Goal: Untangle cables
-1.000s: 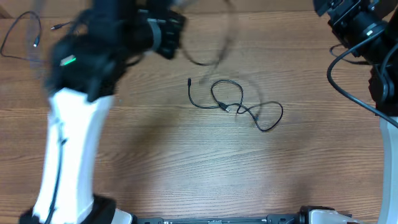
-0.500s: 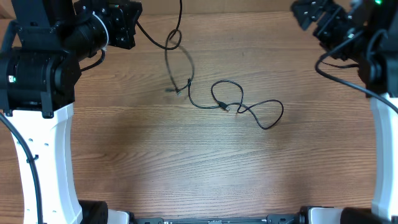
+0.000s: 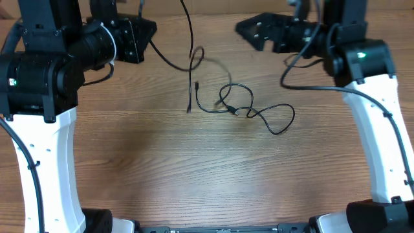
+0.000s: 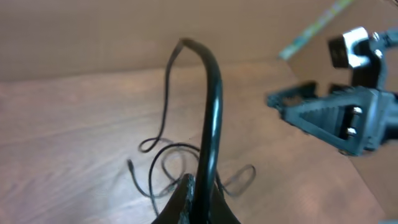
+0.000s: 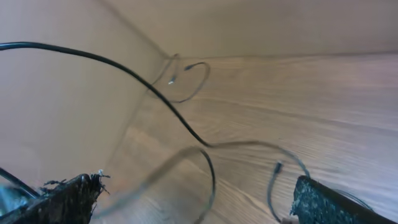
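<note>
My left gripper point(image 3: 149, 37) point(image 4: 202, 190) is shut on one black cable point(image 3: 169, 61) point(image 4: 214, 106) at the back left. The cable arches up and hangs down with a small loop, its plug tip point(image 3: 189, 109) just above the wood. The other cables point(image 3: 249, 111) point(image 4: 168, 162) lie tangled in loops on the table's middle. My right gripper point(image 3: 249, 32) point(image 5: 199, 205) is open and empty at the back centre, above and behind the tangle. It also shows in the left wrist view point(image 4: 323, 115). The held cable crosses the right wrist view point(image 5: 186, 130).
The wooden table point(image 3: 194, 175) carries nothing else that I can see. A further cable loop with a plug point(image 5: 189, 78) lies far off by the back wall in the right wrist view. The left arm's white column point(image 3: 45, 162) stands at the left edge, the right arm's point(image 3: 381, 142) at the right.
The right arm has swung left from the back right corner to the back centre. The left gripper shifted left, then slightly right, and its hanging cable swung right, lifting off the tangle's left end.
</note>
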{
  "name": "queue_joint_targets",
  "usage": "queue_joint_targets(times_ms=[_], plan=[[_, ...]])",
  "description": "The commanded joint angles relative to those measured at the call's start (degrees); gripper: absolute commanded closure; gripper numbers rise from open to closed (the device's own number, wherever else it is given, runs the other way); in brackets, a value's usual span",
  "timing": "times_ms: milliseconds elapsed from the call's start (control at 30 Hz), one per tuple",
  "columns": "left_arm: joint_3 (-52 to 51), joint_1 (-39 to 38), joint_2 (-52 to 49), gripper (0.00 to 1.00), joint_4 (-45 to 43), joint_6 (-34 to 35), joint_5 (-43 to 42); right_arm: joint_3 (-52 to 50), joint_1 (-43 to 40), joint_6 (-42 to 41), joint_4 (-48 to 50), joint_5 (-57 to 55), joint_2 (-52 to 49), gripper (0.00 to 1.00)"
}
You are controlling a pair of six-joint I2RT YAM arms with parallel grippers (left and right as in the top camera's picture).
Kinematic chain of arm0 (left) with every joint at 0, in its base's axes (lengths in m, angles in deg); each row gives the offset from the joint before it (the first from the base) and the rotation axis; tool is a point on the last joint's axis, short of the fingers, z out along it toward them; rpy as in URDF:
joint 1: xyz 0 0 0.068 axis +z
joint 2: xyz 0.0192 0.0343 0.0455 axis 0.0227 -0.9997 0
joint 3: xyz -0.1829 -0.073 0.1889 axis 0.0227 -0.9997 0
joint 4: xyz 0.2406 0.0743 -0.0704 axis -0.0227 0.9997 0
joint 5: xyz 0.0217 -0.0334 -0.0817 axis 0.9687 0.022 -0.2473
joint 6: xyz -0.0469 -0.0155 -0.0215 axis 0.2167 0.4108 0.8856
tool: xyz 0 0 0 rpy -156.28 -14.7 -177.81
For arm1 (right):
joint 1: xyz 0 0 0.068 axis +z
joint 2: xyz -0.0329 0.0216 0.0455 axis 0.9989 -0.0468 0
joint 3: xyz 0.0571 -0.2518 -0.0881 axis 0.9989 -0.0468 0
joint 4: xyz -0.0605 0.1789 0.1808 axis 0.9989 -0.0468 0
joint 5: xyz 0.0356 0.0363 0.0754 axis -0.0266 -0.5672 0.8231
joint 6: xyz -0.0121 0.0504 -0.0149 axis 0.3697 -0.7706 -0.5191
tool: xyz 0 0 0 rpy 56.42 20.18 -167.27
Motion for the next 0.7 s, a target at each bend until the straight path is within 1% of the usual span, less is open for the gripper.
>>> queue_joint_targets(times_ms=[0,100,200,300,400,467,567,667], plan=[[0.22,-0.59,-0.13,0.96,2.60,-3.54,-6.05,0.66,2.62,1.77,2.86,0.98,-0.48,0.00],[0.22,-1.33,-0.13,0.96,5.40,-6.03,-8.76,0.66,4.31,1.97,4.96,0.15,-0.48,0.00],[0.22,-2.36,-0.13,0.96,7.15,-9.27,-13.25,0.66,6.01,7.19,5.46,0.15,-0.50,0.00],[0.22,-3.45,-0.13,0.96,7.98,-9.27,-13.51,0.66,7.19,12.57,4.61,0.20,-0.50,0.00],[0.22,-4.11,-0.13,0.96,8.28,-8.94,-13.51,0.66,7.93,13.81,4.04,0.31,-0.50,0.00],[0.22,-4.15,-0.13,0.96,8.26,-8.63,-14.32,0.66,8.39,16.15,3.72,2.23,-0.50,0.00],[0.22,-4.15,-0.13,0.96,8.31,-8.63,-18.45,0.66,9.05,19.39,3.50,4.20,-0.50,0.00],[0.22,-4.15,-0.13,0.96,8.33,-8.63,-22.88,0.66,9.29,19.37,3.54,4.11,-0.50,0.00]])
